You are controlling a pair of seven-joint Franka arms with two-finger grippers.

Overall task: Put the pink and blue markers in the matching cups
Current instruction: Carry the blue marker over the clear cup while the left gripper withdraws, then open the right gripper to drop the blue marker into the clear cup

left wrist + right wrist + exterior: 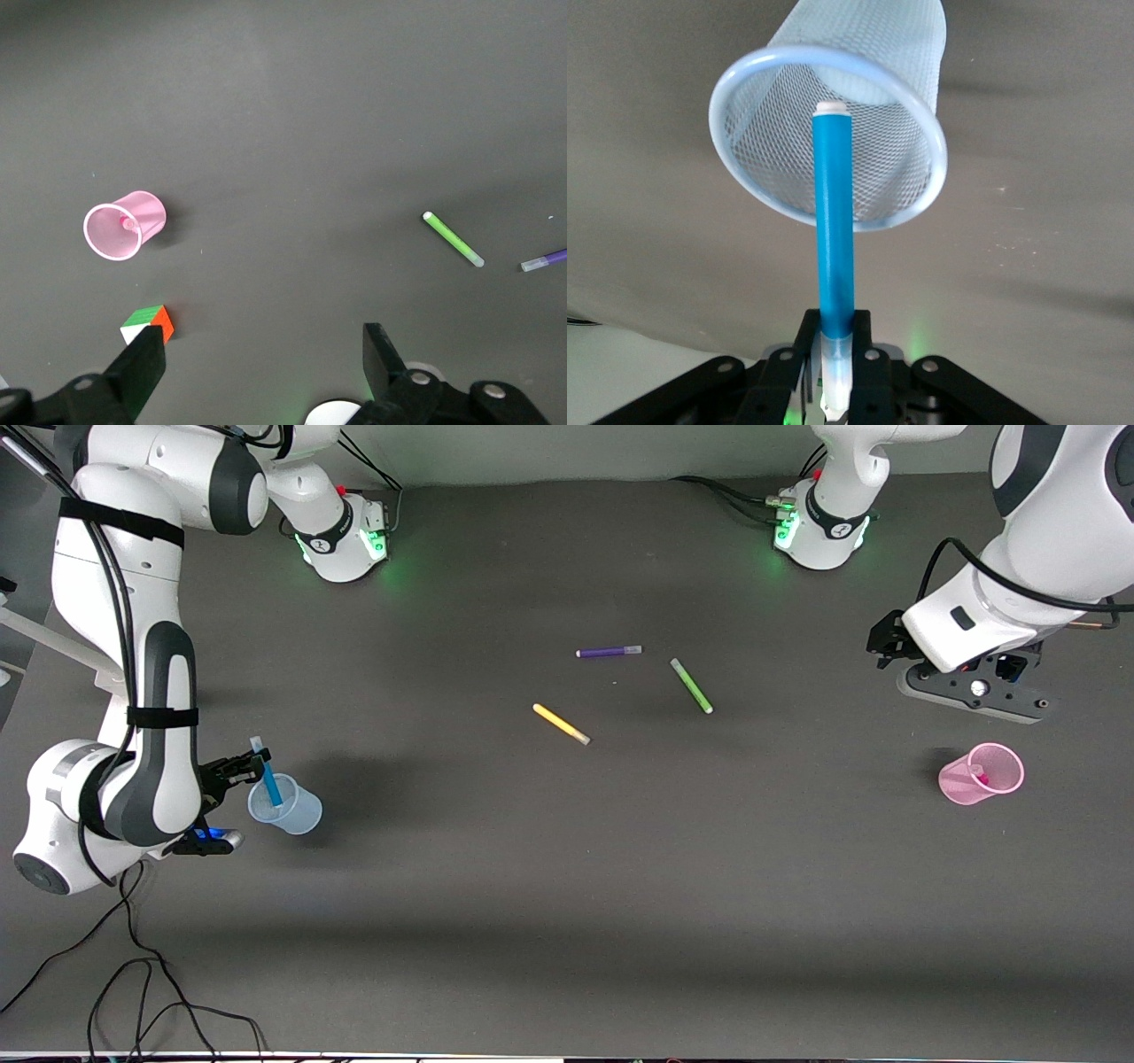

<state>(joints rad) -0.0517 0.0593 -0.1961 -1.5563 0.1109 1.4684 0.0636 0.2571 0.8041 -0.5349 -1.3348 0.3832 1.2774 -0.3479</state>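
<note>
Gripping blue marker (268, 774) over blue cup (285, 806), right gripper (252, 764) tilted.

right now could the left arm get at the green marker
Probably yes. The left end effector is open and holds nothing, and the green marker lies alone on bare table with nothing over it.

pink marker (977, 774): mostly hidden inside pink cup (961, 786) below left gripper (257, 367) | left gripper fingertips: hidden in front view | colored cube (148, 323): partly covered by finger
</note>
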